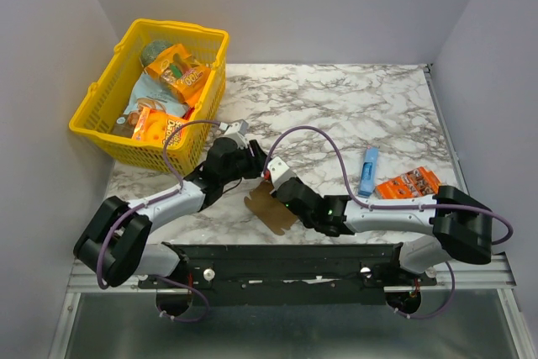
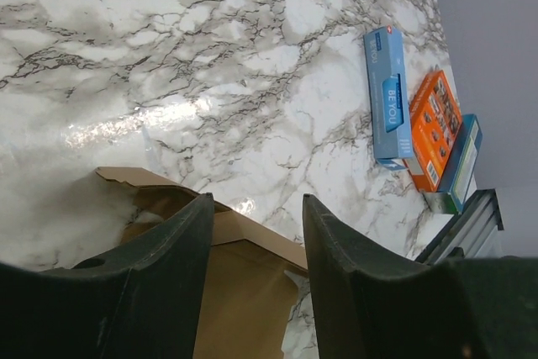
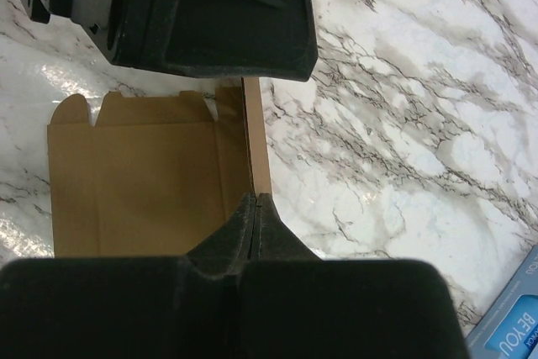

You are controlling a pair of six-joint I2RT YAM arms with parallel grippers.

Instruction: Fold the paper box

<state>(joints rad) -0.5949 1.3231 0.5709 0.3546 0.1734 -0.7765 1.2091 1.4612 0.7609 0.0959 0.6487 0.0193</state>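
Brown cardboard is held up above the marble table [image 1: 353,107], near the middle of the near edge. That is the paper box [image 1: 271,208]. It is not folded up yet. Most of it is flat, and one thin side flap on its right looks lifted.

The right gripper [image 3: 255,201] has its fingers pressed tight together. They meet right on that thin flap, so I think it is pinching the flap. The left gripper [image 2: 256,208] has its fingers spread apart. It hangs just over the far end of the box and holds nothing. The two grippers are very near each other.

What could go wrong? The flap is thin and the pinch is only at its tip, so a hard or quick pull could make the flap slip out. Nothing is holding the flat part still, so the whole box could swing along and not bend at the fold. If the left gripper comes down in the wrong spot, it could bump the right one or squash the flap and make a crease where none should be.

The yellow basket [image 1: 97,124] at the far left and the blue packet [image 1: 369,170] and orange packet [image 1: 408,182] on the right are well apart from all this.
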